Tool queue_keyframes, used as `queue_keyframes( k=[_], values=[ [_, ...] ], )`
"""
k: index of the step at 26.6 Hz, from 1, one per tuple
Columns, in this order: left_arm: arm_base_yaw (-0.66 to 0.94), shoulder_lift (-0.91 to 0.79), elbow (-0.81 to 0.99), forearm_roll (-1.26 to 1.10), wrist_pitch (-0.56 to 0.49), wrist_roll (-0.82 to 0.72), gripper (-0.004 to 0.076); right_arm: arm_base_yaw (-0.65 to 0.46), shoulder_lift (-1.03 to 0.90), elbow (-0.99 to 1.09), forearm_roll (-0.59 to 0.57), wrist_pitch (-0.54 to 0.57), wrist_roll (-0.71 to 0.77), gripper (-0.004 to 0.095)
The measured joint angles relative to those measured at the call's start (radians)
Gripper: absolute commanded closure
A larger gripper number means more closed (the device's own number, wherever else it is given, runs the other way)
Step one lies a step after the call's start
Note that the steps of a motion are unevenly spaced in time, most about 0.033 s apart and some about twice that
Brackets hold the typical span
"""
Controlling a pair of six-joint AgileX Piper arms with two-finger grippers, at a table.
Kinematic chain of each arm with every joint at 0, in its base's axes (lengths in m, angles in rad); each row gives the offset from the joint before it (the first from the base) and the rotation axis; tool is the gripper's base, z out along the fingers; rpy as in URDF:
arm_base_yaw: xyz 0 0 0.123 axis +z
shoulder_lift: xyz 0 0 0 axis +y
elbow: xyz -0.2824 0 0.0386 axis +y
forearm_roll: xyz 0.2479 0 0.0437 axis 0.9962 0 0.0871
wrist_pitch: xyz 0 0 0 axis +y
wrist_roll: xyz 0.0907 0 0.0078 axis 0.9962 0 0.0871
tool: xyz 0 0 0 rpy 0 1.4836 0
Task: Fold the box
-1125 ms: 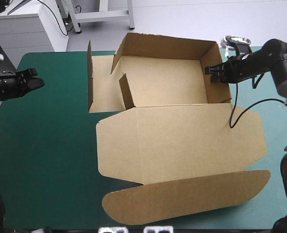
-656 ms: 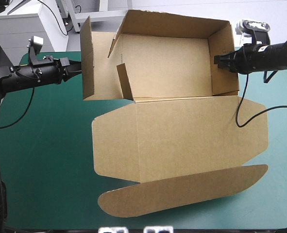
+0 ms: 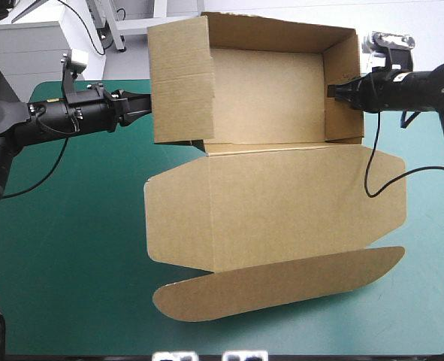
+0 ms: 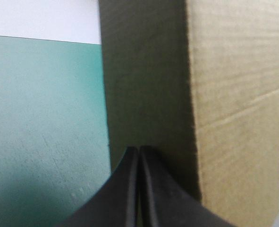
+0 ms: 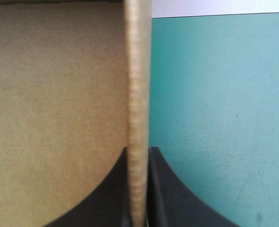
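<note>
The brown box [image 3: 267, 83] stands on the far half of the table with its walls raised. Its lid [image 3: 282, 203] lies flat toward the front and ends in a rounded flap [image 3: 282, 286]. My left gripper [image 3: 148, 105] is shut, its tip against the outside of the upright left wall [image 3: 178, 83]. The left wrist view shows the shut left gripper [image 4: 139, 150] touching that wall [image 4: 224, 94]. My right gripper [image 3: 333, 92] is shut on the right wall, whose edge [image 5: 137, 71] runs between the fingers of the right gripper [image 5: 138, 156].
The teal-green cover [image 3: 64, 248] shows bare to the left of the lid and in a narrower strip at the right [image 3: 432, 226]. The lid's rounded flap reaches close to the table's front edge.
My left arm has moved right, and the left wall has swung up from lying outward to upright, hiding the small inner tab. My right gripper keeps its hold on the right wall.
</note>
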Motion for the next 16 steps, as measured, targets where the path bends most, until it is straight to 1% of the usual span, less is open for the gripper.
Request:
queue_keyframes(
  k=[3,5,10,11,13,14,15,16],
  values=[
    [-0.034,-0.001,-0.001,0.012,-0.024,0.0,0.0732,0.039,0.0,0.032,-0.002,-0.046,0.0,0.0908],
    [-0.062,-0.001,-0.001,0.054,-0.05,0.0,0.0732,0.084,0.0,0.056,-0.004,-0.104,-0.001,0.0908],
    [-0.073,-0.001,-0.001,0.116,-0.054,-0.003,0.0719,0.128,0.0,0.063,-0.058,-0.147,0.011,0.0907],
    [-0.073,-0.001,-0.001,0.129,-0.054,-0.013,0.0699,0.134,0.0,0.063,-0.068,-0.15,0.019,0.0907],
    [-0.074,-0.001,-0.001,0.145,-0.053,-0.026,0.0633,0.139,0.0,0.063,-0.092,-0.15,0.032,0.0908],
    [-0.074,-0.001,-0.001,0.151,-0.051,-0.029,0.0585,0.143,0.0,0.063,-0.103,-0.15,0.039,0.0907],
    [-0.074,-0.001,-0.001,0.157,-0.047,-0.031,0.0529,0.144,0.0,0.063,-0.115,-0.15,0.048,0.0908],
    [-0.074,-0.001,-0.001,0.16,-0.04,-0.034,0.0409,0.147,0.0,0.063,-0.129,-0.15,0.055,0.0908]
  ],
)
